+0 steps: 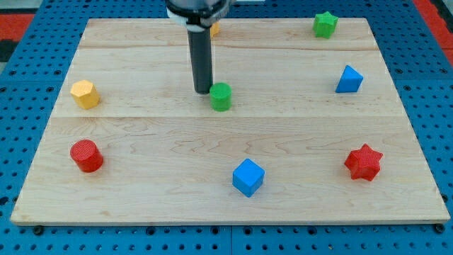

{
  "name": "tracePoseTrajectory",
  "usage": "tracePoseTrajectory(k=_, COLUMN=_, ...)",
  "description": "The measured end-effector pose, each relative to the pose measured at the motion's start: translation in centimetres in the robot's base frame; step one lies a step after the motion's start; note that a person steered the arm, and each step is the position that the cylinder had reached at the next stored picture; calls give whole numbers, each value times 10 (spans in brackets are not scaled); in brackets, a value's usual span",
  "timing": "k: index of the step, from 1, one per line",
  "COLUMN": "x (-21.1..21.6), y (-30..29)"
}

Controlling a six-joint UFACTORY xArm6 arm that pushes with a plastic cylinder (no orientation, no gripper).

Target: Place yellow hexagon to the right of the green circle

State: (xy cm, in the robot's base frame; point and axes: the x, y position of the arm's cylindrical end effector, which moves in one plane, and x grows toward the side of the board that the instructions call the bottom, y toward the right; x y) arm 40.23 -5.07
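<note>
The yellow hexagon (85, 93) lies near the wooden board's left edge, in the upper half. The green circle (221, 96) stands near the board's middle, a little above centre. My tip (202, 91) rests on the board just left of the green circle, almost touching it, and far to the right of the yellow hexagon. The dark rod rises straight up from it to the view's top.
A red circle (87, 156) lies at lower left, a blue cube (248, 177) at bottom centre, a red star (363, 162) at lower right, a blue triangle (348, 79) at right, a green star (325, 24) at top right. A yellow-orange block (214, 30) shows partly behind the rod.
</note>
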Motion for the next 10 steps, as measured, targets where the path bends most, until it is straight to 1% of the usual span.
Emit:
tracePoseTrajectory(k=1, x=49, y=-49)
tracePoseTrajectory(k=2, x=59, y=-64)
tracePoseTrajectory(k=3, x=57, y=-131)
tracePoseTrajectory(k=4, x=56, y=-228)
tracePoseTrajectory(k=5, x=18, y=-250)
tracePoseTrajectory(k=6, x=-17, y=-237)
tracePoseTrajectory(k=8, x=-17, y=-237)
tracePoseTrajectory(k=10, x=23, y=-227)
